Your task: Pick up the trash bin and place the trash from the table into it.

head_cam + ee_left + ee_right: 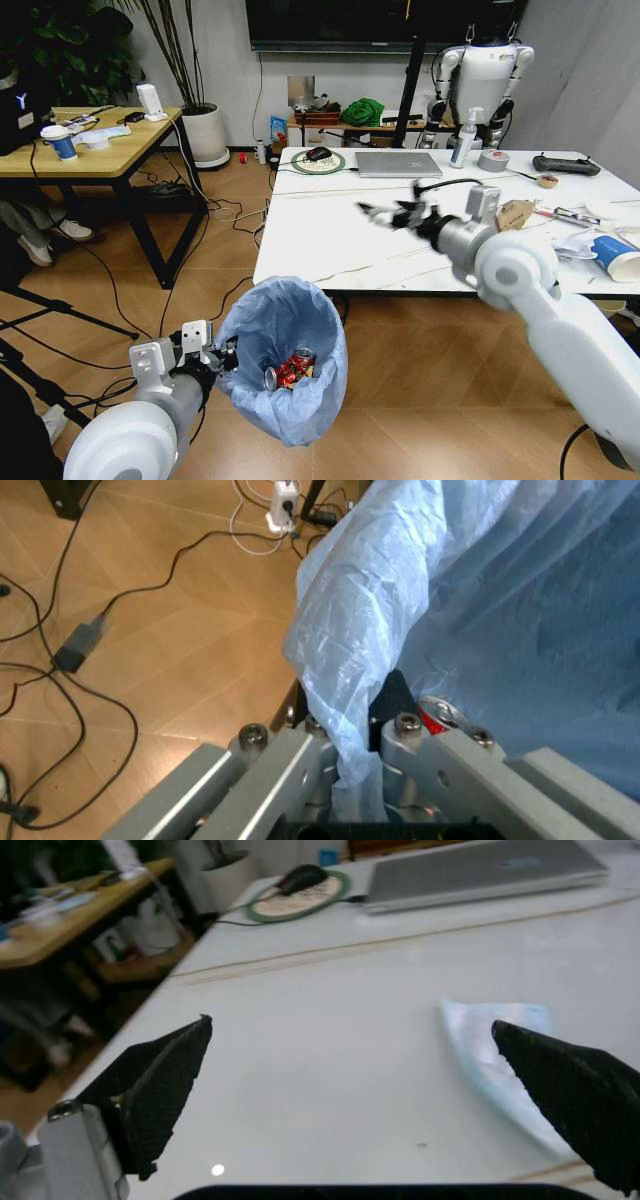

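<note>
The trash bin (285,355), lined with a crinkly light-blue bag (480,592), hangs just above the floor in front of the table (320,250). My left gripper (215,352) (355,731) is shut on its rim. A red can (292,368) (436,715) lies inside. My right gripper (385,213) (350,1024) hovers open over the middle of the white table, with a pale blue-white scrap (495,1057) on the top just beside one finger. More trash lies at the table's right end: a blue-white paper cup (610,252), crumpled white paper (570,240) and torn cardboard (515,213).
At the table's far side are a laptop (398,163), a mouse on a round pad (318,156), a spray bottle (463,138), a tape roll (493,160) and a black controller (565,165). A wooden desk (90,155) stands to the left. Cables (70,649) trail over the floor.
</note>
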Robot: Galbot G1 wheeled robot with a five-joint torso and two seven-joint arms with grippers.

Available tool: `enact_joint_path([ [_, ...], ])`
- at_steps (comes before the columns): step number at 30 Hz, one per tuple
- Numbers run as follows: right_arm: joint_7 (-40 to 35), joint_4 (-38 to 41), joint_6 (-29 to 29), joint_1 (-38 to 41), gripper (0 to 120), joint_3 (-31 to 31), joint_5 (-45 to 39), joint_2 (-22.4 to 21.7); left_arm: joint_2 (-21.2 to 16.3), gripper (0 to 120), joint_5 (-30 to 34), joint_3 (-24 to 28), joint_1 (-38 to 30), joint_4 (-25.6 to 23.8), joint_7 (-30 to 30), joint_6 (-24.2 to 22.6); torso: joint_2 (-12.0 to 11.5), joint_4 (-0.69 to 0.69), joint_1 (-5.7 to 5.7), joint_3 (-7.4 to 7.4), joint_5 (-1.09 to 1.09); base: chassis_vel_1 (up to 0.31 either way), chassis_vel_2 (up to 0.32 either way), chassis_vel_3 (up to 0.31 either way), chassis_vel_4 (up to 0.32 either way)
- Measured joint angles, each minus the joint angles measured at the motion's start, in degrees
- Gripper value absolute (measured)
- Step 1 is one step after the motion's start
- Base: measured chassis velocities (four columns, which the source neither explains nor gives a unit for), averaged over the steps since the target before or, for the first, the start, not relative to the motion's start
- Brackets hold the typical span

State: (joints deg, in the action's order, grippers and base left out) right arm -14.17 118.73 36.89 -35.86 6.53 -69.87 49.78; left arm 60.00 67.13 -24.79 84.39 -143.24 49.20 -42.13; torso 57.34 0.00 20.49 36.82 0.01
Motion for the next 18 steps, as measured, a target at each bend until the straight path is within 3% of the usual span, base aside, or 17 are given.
enact_joint_path([
  [6,-9.5,-11.3,0.2,1.3,100,3.5,0.0,2.0,-0.1,0,-0.1,0.1,0.1,0.0,0.0,0.0,0.0,0.0,0.0,0.0,0.01,0.0,0.0,0.0,0.0],
  [18,-9.7,-25.5,0.4,4.7,100,2.8,6.7,3.5,-0.6,0,-0.4,0.1,0.7,0.0,0.0,0.0,0.0,-0.01,0.0,0.01,0.01,0.0,0.0,0.0,0.0],
])
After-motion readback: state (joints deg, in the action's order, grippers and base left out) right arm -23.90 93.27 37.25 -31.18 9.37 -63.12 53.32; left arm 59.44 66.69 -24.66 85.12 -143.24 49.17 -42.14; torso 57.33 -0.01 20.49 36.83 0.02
